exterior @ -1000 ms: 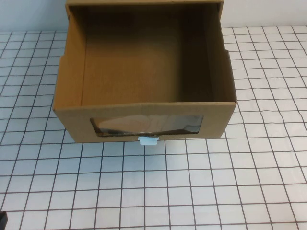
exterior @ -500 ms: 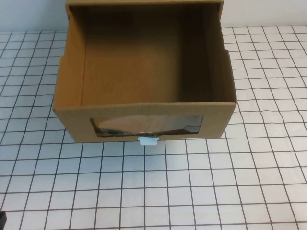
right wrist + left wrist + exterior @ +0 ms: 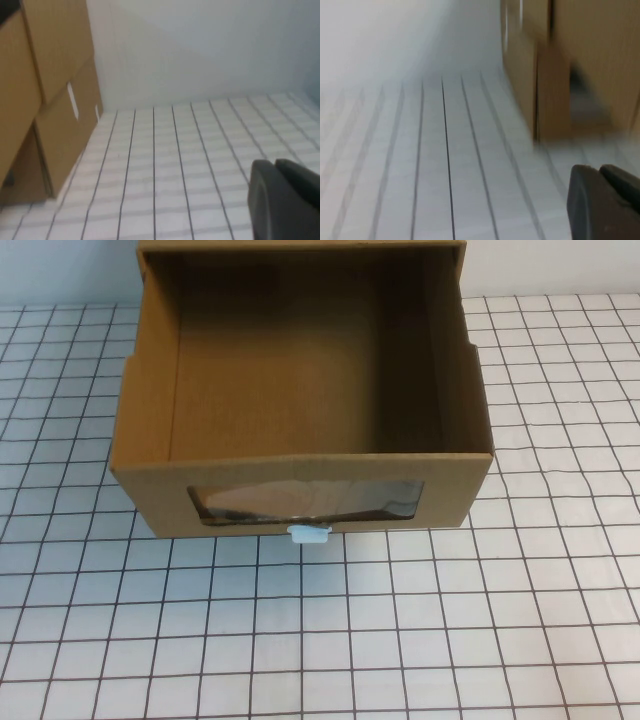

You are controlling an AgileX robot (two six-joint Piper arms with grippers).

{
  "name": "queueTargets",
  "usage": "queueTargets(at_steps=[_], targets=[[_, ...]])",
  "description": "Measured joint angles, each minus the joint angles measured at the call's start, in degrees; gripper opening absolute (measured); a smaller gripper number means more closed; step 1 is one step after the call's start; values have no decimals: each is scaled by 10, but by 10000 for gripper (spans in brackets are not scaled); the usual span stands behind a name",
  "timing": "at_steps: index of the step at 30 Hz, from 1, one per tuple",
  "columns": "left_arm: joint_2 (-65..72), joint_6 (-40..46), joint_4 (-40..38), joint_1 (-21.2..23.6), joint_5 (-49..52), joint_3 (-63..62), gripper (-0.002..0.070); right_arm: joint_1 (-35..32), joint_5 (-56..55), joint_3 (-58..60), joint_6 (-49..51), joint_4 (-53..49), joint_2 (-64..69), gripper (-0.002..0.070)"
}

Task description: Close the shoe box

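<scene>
The shoe box [image 3: 300, 400] is brown cardboard and stands at the back middle of the table. Its drawer is pulled out toward me and looks empty. The front has a wide clear window [image 3: 305, 500] with a small white pull tab [image 3: 309, 533] just below it. Neither gripper shows in the high view. In the left wrist view my left gripper [image 3: 599, 169] is shut and empty, low over the table, with the box [image 3: 555, 75] ahead of it. In the right wrist view my right gripper [image 3: 275, 162] is shut and empty, with the box [image 3: 55, 100] off to one side.
The table [image 3: 400, 640] has a white cover with a black grid. A plain white wall [image 3: 200, 45] stands behind the box.
A small dark piece of the left arm at the lower left corner of the high view has gone out of view. The box has not moved.
</scene>
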Motion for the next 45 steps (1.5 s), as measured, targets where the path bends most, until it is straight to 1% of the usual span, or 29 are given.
queueTargets(at_steps=[1, 3, 6, 9, 13, 16, 20, 23, 25, 28, 30, 33, 35, 38, 40, 42, 45], targets=[[0, 0, 1, 0, -37, 0, -2, 0, -25, 0, 0, 0, 0, -13], [0, 0, 1, 0, -160, 0, -2, 0, -103, 0, 0, 0, 0, -14], [0, 0, 2, 0, -331, 0, -2, 0, -249, 0, 0, 2, 0, -14], [0, 0, 2, 0, -477, 0, -2, 0, -377, 0, 0, 3, 0, -14], [0, 0, 2, 0, -612, 0, -2, 0, -490, 0, 0, 5, 0, -13], [-2, 0, 3, 0, -658, 0, -2, 0, -537, 0, 0, 6, 0, -13], [-2, 0, 0, 0, -670, 0, -3, 0, -568, 0, 3, 7, 0, -13], [-2, -3, -22, 0, -677, 0, -2, 0, -584, -4, 14, 1, 0, -13], [-2, -5, -23, 0, -677, -18, -2, 0, -586, -23, 17, -12, 0, -13], [-2, -5, -7, 0, -672, -70, -2, 0, -566, -83, 24, -44, 0, -13], [-2, -10, 8, 0, -639, -125, -2, 0, -531, -137, 42, -71, 0, -13], [-2, -30, 32, 0, -546, -214, -3, 0, -479, -214, 67, -91, 0, -13], [1, -39, 49, 0, -495, -277, -2, 0, -463, -263, 83, -94, 6, -13], [29, -46, 55, 0, -461, -353, -2, 0, -434, -328, 102, -95, 33, -14], [54, -47, 56, 0, -451, -393, -3, 0, -389, -371, 108, -96, 60, -13], [86, -49, 58, 0, -430, -432, -2, 0, -319, -424, 109, -96, 95, -14], [133, -50, 58, 0, -357, -489, -2, 0, -211, -518, 109, -94, 156, -13]])
